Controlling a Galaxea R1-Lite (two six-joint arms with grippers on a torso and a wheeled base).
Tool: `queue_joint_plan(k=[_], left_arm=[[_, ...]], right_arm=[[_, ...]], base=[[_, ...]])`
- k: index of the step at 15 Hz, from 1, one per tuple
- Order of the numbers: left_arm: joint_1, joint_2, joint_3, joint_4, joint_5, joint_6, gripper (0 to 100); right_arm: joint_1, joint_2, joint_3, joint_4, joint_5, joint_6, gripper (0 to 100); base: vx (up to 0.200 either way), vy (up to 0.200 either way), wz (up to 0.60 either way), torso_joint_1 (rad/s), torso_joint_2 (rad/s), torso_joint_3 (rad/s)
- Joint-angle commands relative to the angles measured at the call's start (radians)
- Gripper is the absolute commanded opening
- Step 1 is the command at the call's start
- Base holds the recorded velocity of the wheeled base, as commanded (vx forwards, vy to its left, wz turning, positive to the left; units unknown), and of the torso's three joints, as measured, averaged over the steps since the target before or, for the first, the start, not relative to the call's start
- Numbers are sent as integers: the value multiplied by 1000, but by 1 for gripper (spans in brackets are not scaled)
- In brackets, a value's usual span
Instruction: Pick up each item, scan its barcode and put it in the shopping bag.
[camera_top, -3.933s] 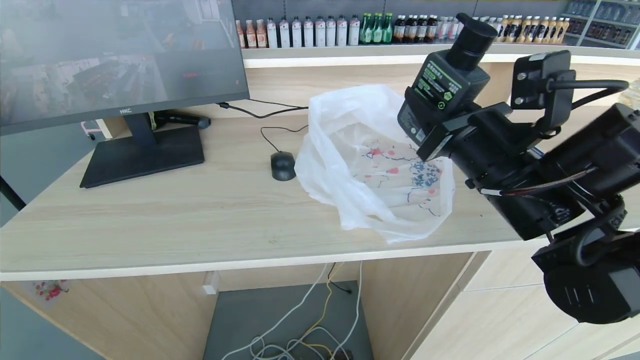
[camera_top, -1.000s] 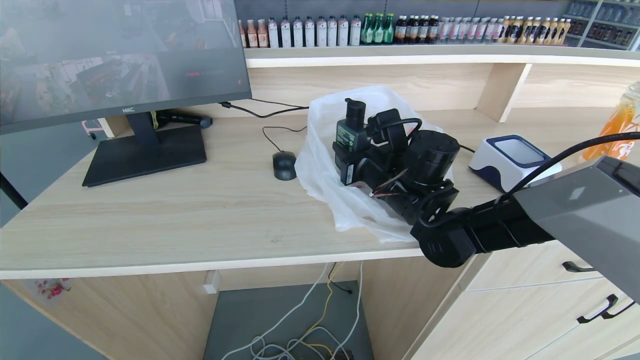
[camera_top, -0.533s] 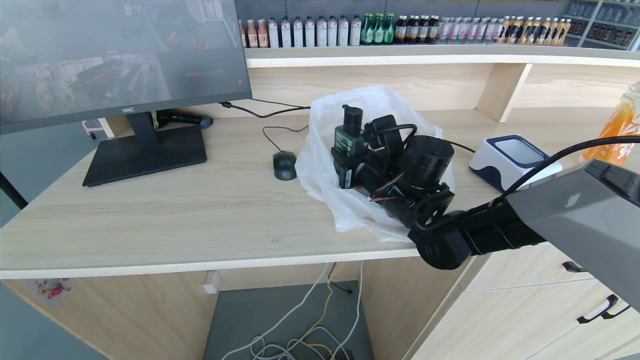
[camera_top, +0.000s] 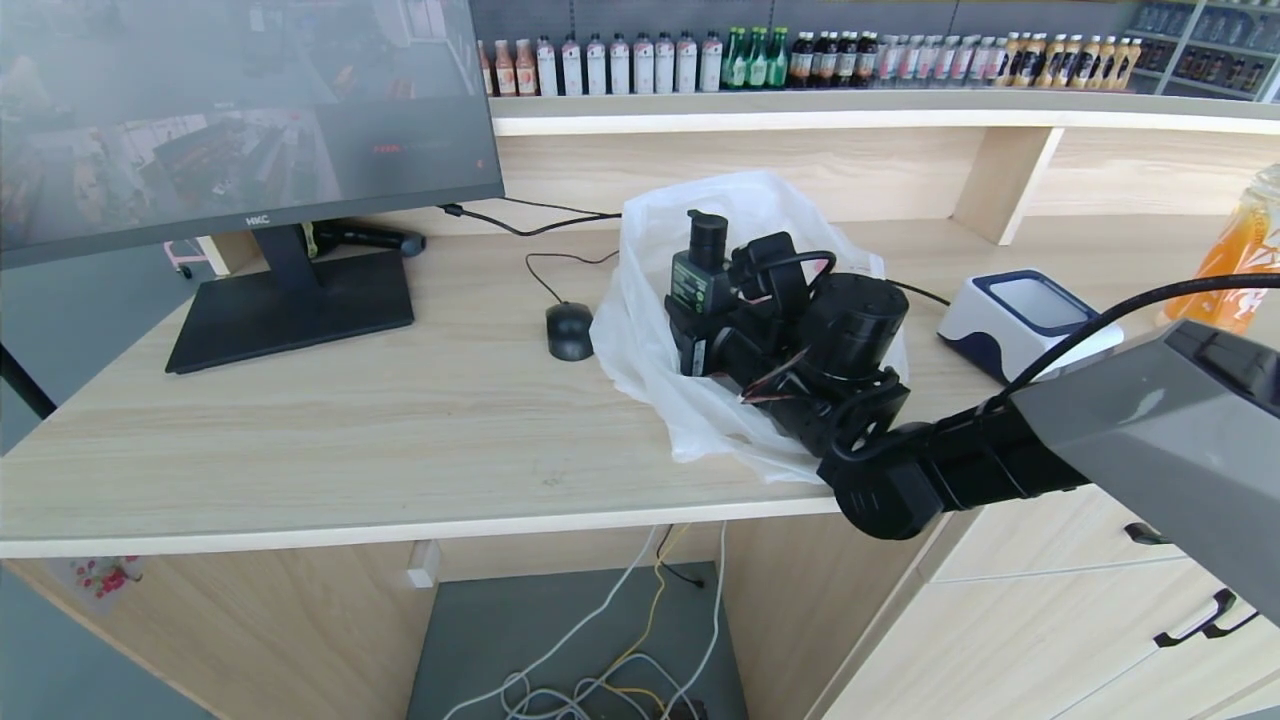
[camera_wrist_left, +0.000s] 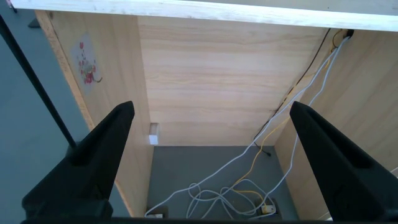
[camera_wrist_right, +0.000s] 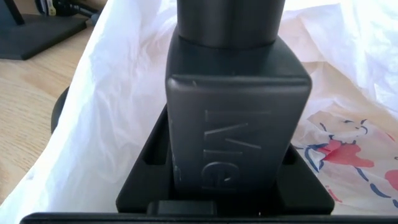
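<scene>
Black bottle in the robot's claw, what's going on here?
The robot is bagging shop items. Its right gripper holds the black bottle upright in the open mouth of the white shopping bag on the counter, not yet let go. The barcode scanner sits beside the bag. The left gripper hangs open, low in front of the counter.

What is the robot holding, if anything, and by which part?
A dark bottle, clamped around its lower body by the right jaws, at the shopping bag. Left jaws hold nothing.
</scene>
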Motion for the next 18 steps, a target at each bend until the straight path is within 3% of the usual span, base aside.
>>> queue_joint_plan(k=[1, 4, 5, 18], left_arm=[[0, 0, 0, -1, 0, 0, 100], [0, 0, 0, -1, 0, 0, 100], [0, 0, 0, -1, 0, 0, 100], [0, 0, 0, -1, 0, 0, 100]], right_arm=[[0, 5, 0, 2, 0, -1, 0], [1, 5, 0, 2, 0, 1, 0], [1, 5, -6, 2, 0, -1, 100], [-3, -61, -9, -5, -4, 19, 100]], base=[[0, 0, 0, 0, 0, 0], [0, 0, 0, 0, 0, 0], [0, 0, 0, 0, 0, 0], [0, 0, 0, 0, 0, 0]])
